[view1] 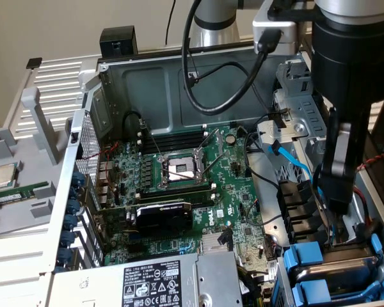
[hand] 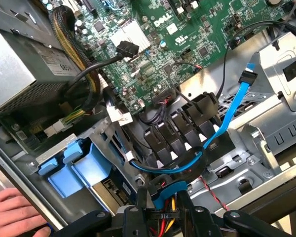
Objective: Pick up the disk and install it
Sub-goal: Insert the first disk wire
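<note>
green motherboard [view1: 243, 192], power supply [view1: 153, 281], blue cable [hand: 235, 101]

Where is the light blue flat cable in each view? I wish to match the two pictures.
Exterior view: the blue cable lies toward the exterior view's right, between the motherboard and the metal cage, just above the black clips.
Wrist view: the blue cable runs from its connector across the black clips and curves beneath them.
Shared landmark: the row of black clips beside the motherboard.
</note>
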Controlling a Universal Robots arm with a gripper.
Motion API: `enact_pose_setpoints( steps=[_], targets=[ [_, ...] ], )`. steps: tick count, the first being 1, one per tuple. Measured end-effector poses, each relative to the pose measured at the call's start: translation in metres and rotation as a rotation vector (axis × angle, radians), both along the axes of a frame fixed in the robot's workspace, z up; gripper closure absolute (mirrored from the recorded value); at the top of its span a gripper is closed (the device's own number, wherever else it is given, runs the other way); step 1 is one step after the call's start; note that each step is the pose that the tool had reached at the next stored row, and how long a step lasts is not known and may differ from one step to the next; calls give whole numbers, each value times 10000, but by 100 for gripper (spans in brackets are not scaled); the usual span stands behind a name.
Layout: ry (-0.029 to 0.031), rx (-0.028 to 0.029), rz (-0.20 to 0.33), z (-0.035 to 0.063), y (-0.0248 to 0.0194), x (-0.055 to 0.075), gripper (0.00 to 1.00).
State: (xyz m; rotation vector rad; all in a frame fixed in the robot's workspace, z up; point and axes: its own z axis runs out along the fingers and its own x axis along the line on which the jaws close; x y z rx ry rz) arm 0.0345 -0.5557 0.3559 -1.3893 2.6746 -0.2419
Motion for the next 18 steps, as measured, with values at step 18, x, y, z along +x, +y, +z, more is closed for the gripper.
enact_pose_setpoints(
  steps=[18],
  targets=[
    [-46,109,-1367,-34,20,2,65]
  ],
)
